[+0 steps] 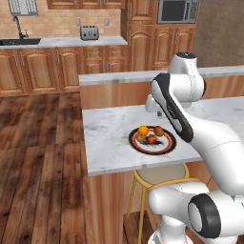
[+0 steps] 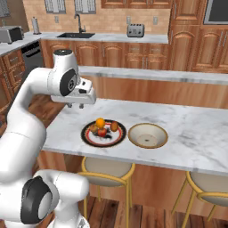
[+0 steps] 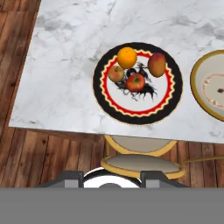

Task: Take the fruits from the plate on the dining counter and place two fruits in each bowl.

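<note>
Hand view, plate [image 3: 137,111] flat, four fruits [image 3: 136,82] clustered

Four fruits [image 3: 134,72], one plate [image 3: 105,98], one bowl [image 3: 202,94]

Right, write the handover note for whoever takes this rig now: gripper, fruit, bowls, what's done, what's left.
Gripper: open, holding nothing, raised above the dining counter, left of the plate in the right base view.
Plate: all four fruits on it: orange, red apple, brownish-orange fruit, olive-brown fruit.
Tan bowl: beside the plate, no fruit in it. No red bowl in these views.
Done: nothing placed.
Left: find the red bowl, then two fruits into each bowl.
</note>
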